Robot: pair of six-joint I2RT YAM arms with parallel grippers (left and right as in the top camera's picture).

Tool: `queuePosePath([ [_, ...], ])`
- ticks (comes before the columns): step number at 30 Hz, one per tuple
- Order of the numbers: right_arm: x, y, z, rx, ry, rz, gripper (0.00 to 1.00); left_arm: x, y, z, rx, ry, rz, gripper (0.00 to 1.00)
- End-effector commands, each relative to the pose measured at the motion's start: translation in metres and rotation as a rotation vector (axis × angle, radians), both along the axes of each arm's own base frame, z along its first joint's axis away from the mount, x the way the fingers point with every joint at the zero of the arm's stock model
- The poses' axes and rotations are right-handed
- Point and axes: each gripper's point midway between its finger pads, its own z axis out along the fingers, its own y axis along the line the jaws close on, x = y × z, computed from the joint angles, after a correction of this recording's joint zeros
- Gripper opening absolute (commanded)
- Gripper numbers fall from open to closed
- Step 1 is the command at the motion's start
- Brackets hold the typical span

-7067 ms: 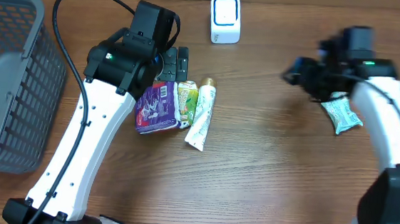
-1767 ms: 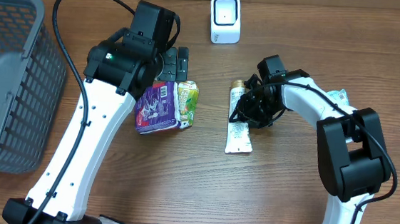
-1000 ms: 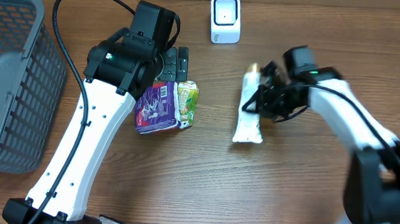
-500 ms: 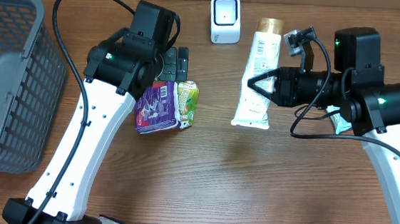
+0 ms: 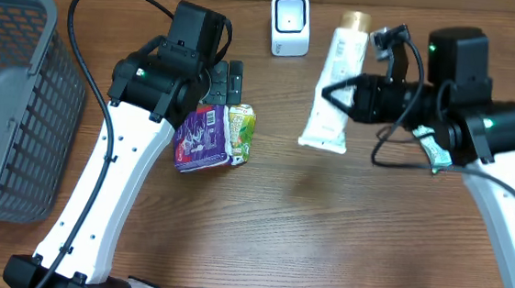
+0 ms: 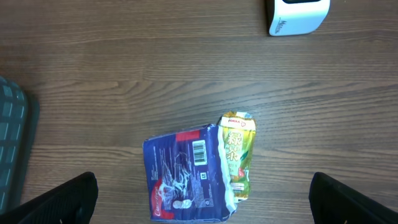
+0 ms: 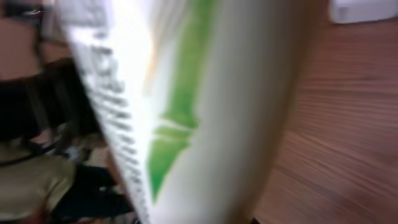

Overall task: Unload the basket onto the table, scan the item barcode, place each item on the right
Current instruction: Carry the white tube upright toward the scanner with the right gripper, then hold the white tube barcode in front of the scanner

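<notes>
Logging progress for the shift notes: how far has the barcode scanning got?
Done: the right gripper is shut on the white-and-green tube, held above the table. In hand: the tube hangs right of the scanner, not squarely before its window; no scan is evident. Left: presenting the barcode, then perhaps the purple pack and green pouch under the open left gripper.

Table (image 5: pixel 279 224): wood-grain, matt. Tube (image 5: pixel 343 54): smooth white plastic. Basket (image 5: pixel 53 110): grey plastic mesh. Purple pouch (image 6: pixel 183 177): glossy.
</notes>
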Motion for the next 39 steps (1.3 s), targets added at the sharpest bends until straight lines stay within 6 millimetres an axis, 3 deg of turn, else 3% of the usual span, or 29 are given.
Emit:
queuePosePath([
  [1,0.049,-0.012,0.015,-0.167,-0.106,-0.157,0.03,0.004,0.004,0.006,0.003,-0.020,0.024,1.00],
  [5,0.104,-0.017,0.001,-0.396,-0.146,-0.230,0.03,0.004,0.004,0.006,0.003,-0.020,0.024,1.00],
  [11,0.183,-0.021,-0.058,-0.818,-0.307,-0.331,0.04,0.004,0.004,0.006,0.003,-0.020,0.024,1.00],
  [17,0.237,-0.033,-0.102,-1.198,-0.471,-0.377,0.04,0.004,0.004,0.006,0.003,-0.020,0.024,0.99],
  [20,0.258,-0.041,-0.113,-1.348,-0.542,-0.396,0.04,0.004,0.004,0.006,0.003,-0.020,0.024,1.00],
  [24,0.279,-0.045,-0.117,-1.450,-0.623,-0.464,0.04,0.004,0.004,0.006,0.003,-0.020,0.024,1.00],
  [28,0.286,-0.040,-0.138,-1.623,-0.656,-0.242,0.04,0.004,0.004,0.006,0.003,-0.020,0.024,1.00],
  [32,0.286,-0.025,-0.157,-1.651,-0.688,-0.075,0.04,0.004,0.004,0.006,0.003,-0.020,0.024,1.00],
  [39,0.288,0.009,-0.149,-1.586,-0.792,-0.046,0.04,0.007,0.002,0.006,-0.005,-0.027,0.017,1.00],
])
